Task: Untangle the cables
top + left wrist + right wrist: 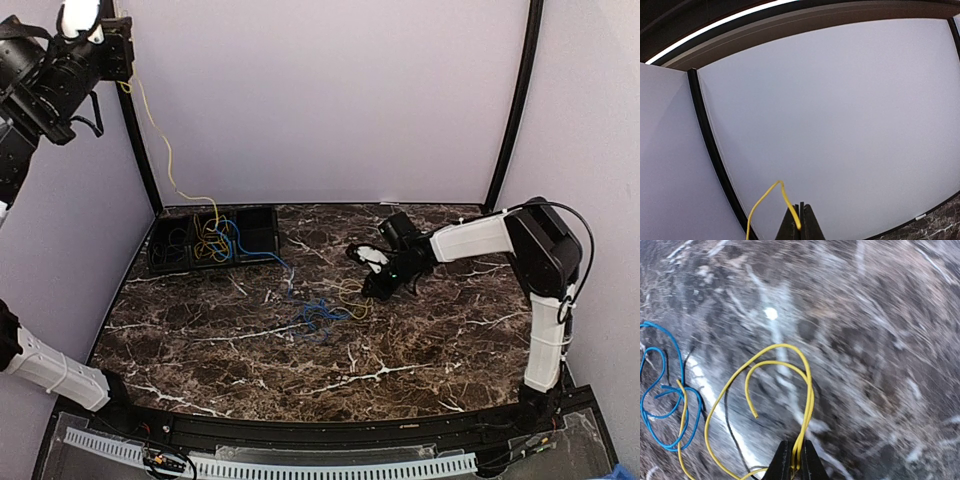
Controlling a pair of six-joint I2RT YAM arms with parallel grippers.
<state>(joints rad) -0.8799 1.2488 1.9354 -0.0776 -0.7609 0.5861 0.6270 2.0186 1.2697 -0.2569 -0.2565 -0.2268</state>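
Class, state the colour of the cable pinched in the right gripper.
The cable is yellow, clearest in the right wrist view.

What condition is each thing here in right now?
Left gripper: shut on yellow cable, raised high.
Right gripper: shut on yellow cable, low over the table.
Yellow cables: two, each held by one gripper, intertwined with blue cable.
Blue cable: lying loose on table and tray, unheld.
Black tray: holds part of yellow and blue cable.

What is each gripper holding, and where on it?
Each holds a different yellow cable: left gripper a stretch high up, right gripper a doubled loop near the table.
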